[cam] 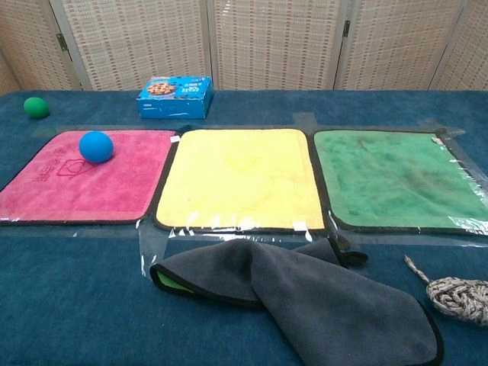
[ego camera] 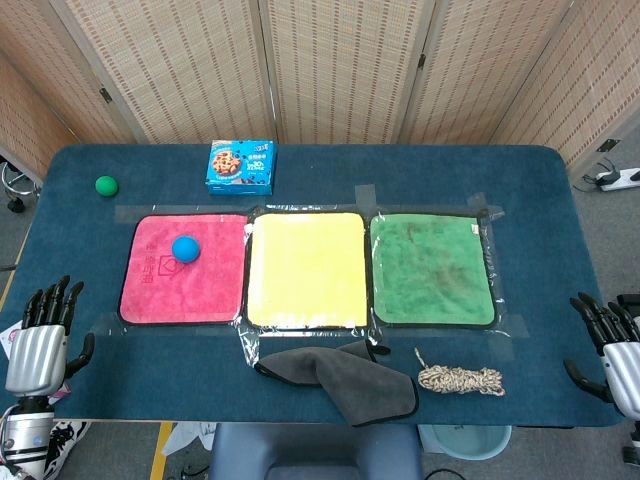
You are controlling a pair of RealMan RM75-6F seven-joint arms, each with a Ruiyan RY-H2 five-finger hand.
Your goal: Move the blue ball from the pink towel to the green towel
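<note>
here, the blue ball (ego camera: 185,249) sits on the pink towel (ego camera: 160,295).
both hands, left hand (ego camera: 42,335) and right hand (ego camera: 615,345), rest spread and empty; green towel (ego camera: 430,270) bare.

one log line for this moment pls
blue ball on pink towel | green towel bare | left robot hand open | right robot hand open

Bright, even light; sharp focus, faint shadows.
</note>
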